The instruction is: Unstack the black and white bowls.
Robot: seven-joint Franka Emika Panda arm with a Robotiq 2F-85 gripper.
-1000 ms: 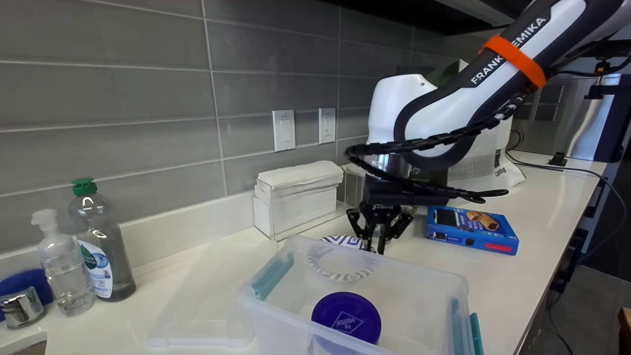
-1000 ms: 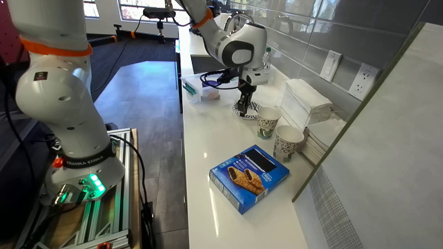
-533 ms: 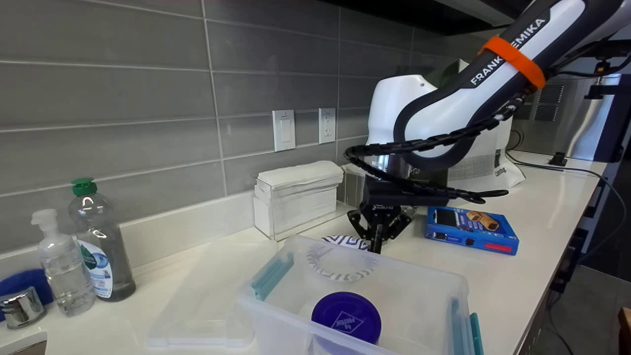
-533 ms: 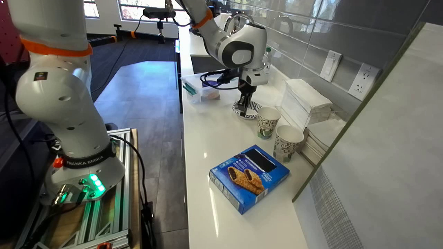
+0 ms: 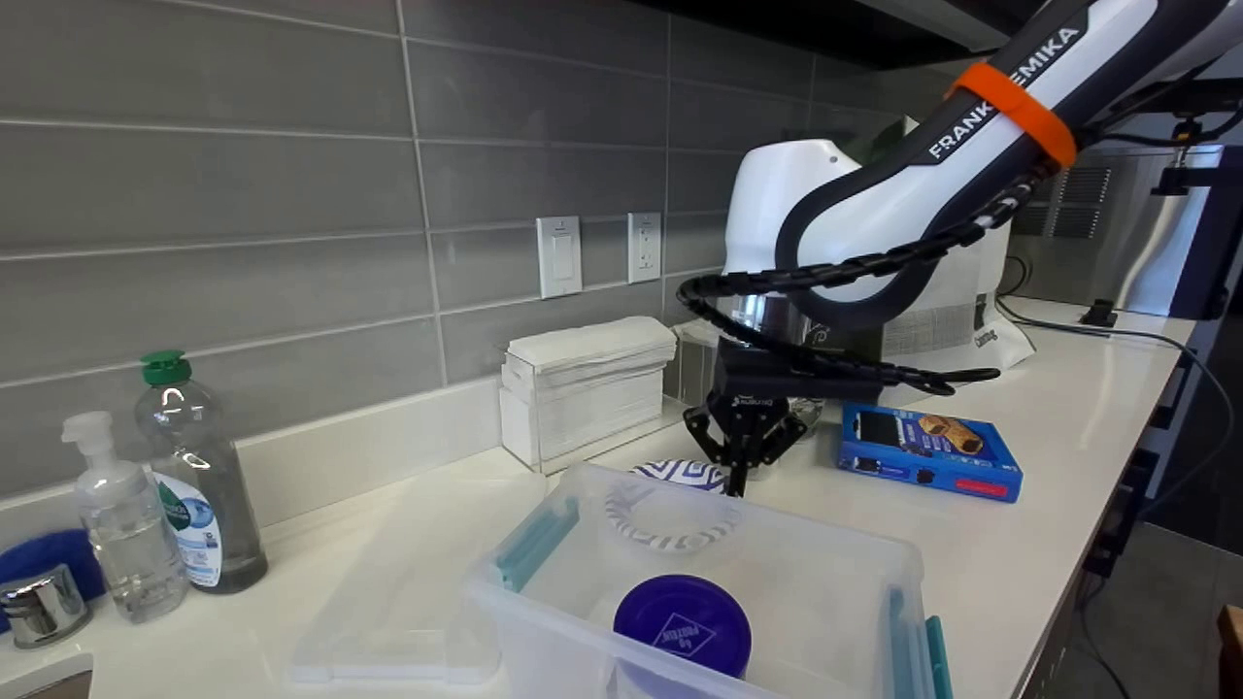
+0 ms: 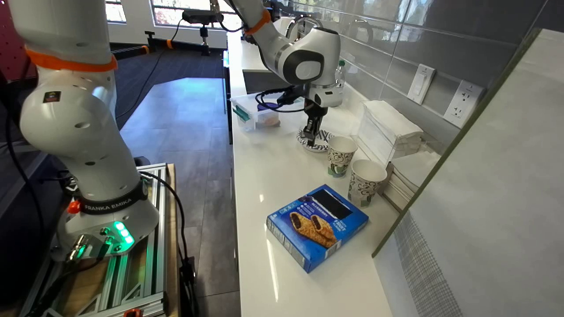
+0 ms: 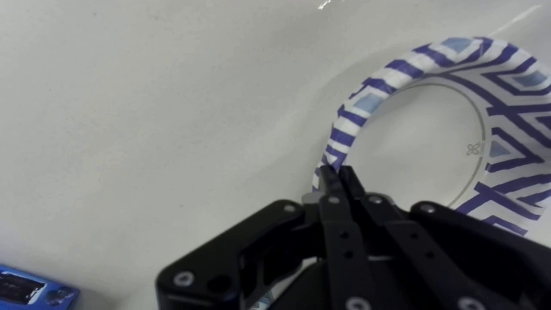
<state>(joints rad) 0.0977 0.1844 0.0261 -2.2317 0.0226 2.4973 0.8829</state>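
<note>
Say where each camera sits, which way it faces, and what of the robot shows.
An exterior view: raised close behind the clear bin, facing along the counter; outer arm and gripper show.
An exterior view: raised near the blue box, facing back toward the bin; base, arm and gripper show.
Wrist view: on the wrist, facing down at the patterned bowl; only the gripper shows.
Both exterior views share gripper, bin, blue box.

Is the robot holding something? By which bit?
Yes, a patterned bowl, pinched by its rim between the fingers. I can't tell if two are caught.

Arm (image 5: 908,212) outstretched | wrist (image 6: 325,96) pointing down | jaws almost together
</note>
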